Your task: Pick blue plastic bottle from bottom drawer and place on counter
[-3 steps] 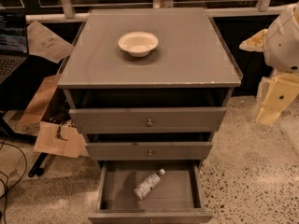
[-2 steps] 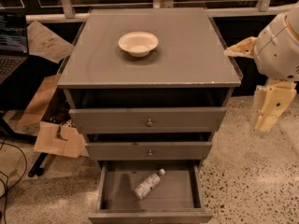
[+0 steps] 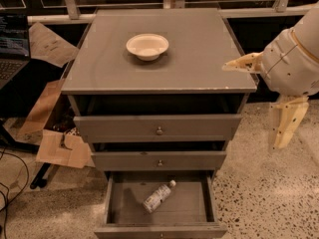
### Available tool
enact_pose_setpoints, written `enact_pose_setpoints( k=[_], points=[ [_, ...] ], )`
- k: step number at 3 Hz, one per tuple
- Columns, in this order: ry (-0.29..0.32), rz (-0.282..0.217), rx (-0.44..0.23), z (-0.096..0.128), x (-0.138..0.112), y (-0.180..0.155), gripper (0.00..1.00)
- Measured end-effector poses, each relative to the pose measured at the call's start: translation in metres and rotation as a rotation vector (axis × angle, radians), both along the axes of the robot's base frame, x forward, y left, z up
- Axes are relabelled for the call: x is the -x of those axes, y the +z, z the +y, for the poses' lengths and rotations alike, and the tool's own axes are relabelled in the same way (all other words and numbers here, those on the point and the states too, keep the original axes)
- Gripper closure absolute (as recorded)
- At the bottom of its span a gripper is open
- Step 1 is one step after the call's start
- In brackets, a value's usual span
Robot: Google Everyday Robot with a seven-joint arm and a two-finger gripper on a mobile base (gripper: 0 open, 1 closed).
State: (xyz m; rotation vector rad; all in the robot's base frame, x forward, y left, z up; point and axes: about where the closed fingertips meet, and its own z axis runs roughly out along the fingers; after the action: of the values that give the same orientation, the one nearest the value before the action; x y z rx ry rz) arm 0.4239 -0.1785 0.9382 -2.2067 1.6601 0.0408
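The blue plastic bottle (image 3: 158, 196) hasn't moved since a second ago. It lies on its side, cap up-right, in the open bottom drawer (image 3: 189, 203). The counter (image 3: 199, 59) is as it was, white bowl (image 3: 147, 46) included. My gripper (image 3: 249, 106) has swung in from the right. It now sits beside the counter's right edge, fingers spread wide and holding nothing, as far as I can judge. I'd say the reach has begun, but the descent to the drawer is not yet made.
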Motion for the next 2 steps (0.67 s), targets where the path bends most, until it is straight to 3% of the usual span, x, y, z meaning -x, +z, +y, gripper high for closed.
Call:
enact_pose_setpoints(
  k=[1, 2],
  points=[
    [0.0, 0.0, 0.0, 0.0, 0.0, 0.0, 0.0],
    [0.104, -0.002, 0.018, 0.0061, 0.0067, -0.0044, 0.0]
  ],
)
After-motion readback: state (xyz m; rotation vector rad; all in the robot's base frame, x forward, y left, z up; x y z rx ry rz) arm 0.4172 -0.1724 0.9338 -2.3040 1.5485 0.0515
